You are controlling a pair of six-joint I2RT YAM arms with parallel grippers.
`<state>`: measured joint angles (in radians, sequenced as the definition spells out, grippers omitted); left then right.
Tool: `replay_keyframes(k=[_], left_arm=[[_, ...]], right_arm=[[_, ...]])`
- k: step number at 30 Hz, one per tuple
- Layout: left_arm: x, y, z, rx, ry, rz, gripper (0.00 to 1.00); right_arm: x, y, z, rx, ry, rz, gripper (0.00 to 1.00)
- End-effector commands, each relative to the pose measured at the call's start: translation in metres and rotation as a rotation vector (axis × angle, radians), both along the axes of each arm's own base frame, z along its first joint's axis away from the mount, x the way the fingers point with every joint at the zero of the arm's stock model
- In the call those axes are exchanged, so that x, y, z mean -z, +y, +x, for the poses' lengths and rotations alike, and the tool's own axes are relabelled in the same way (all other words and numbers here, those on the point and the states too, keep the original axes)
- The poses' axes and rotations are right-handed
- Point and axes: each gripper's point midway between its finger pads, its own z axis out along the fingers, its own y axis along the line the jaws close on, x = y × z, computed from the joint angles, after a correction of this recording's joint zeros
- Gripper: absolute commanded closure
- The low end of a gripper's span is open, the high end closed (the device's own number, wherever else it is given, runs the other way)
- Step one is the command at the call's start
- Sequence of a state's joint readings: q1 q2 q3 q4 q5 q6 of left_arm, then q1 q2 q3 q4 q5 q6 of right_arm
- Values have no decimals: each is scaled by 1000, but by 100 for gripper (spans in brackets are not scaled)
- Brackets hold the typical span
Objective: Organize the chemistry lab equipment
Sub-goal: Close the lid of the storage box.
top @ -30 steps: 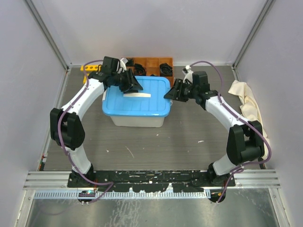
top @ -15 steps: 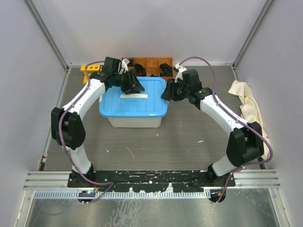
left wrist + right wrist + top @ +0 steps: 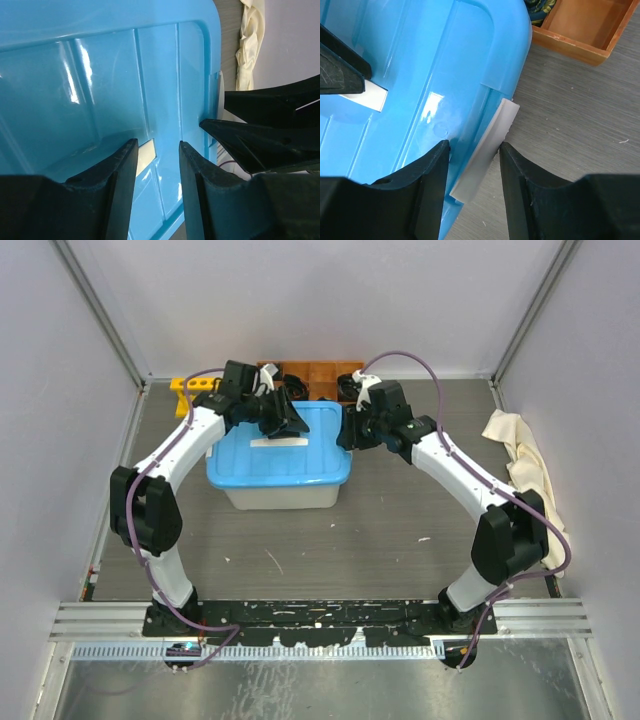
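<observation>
Of the chemistry lab equipment only the yellow tube rack (image 3: pixel 195 387) shows, at the back left behind my left arm. A clear bin with a blue lid (image 3: pixel 280 455) stands mid-table. My left gripper (image 3: pixel 285 420) (image 3: pixel 158 144) hovers open over the lid's back part (image 3: pixel 100 75), near a white label, with nothing between its fingers. My right gripper (image 3: pixel 350 430) (image 3: pixel 474 146) is open and straddles the lid's right edge, its fingers on either side of the white latch (image 3: pixel 490 140). Whether its pads touch the latch, I cannot tell.
A wooden compartment tray (image 3: pixel 318 370) (image 3: pixel 570 47) with dark items sits right behind the bin. A cream cloth (image 3: pixel 520 455) lies crumpled at the right wall. Grey tabletop (image 3: pixel 400 530) stretches in front of the bin.
The right arm has swung left and back to the lid's right edge, its jaws narrowing a little. The bin has slid slightly left. The left gripper stays over the lid.
</observation>
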<state>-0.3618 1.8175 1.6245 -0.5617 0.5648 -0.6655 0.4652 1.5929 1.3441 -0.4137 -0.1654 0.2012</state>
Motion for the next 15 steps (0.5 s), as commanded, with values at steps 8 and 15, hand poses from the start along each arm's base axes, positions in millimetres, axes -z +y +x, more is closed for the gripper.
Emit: replay_keyframes(k=[8,15], left_arm=[[23,-7,-17,40,84,15,60],[24,-8,-15,43,87,12,60]], right_arm=[[45,15,-11,-100,20,-248,99],[70,9,-17,-113,75,-362,99]])
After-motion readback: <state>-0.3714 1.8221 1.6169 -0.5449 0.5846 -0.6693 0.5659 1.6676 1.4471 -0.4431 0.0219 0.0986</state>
